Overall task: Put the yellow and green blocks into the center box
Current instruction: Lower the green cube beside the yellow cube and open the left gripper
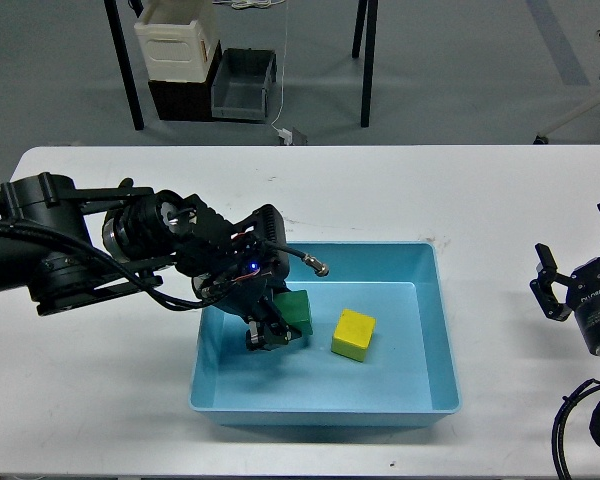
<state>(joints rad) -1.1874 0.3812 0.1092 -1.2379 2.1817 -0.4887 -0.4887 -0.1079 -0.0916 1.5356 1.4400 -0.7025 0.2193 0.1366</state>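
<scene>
A light blue box [435, 330] stands at the table's centre. A yellow block [354, 334] lies on its floor near the middle. A green block [298, 311] is just left of it, inside the box. My left gripper [267, 337] reaches down into the box's left part and is shut on the green block's lower left side, holding it at about floor height. Whether the block touches the floor I cannot tell. My right gripper [576, 268] is open and empty over the table's right edge, well away from the box.
The white table [380, 190] stretches behind and on both sides of the box. My left arm [80, 250] lies over the table's left part. On the floor behind the table stand a grey bin [243, 85] and a white crate [177, 40].
</scene>
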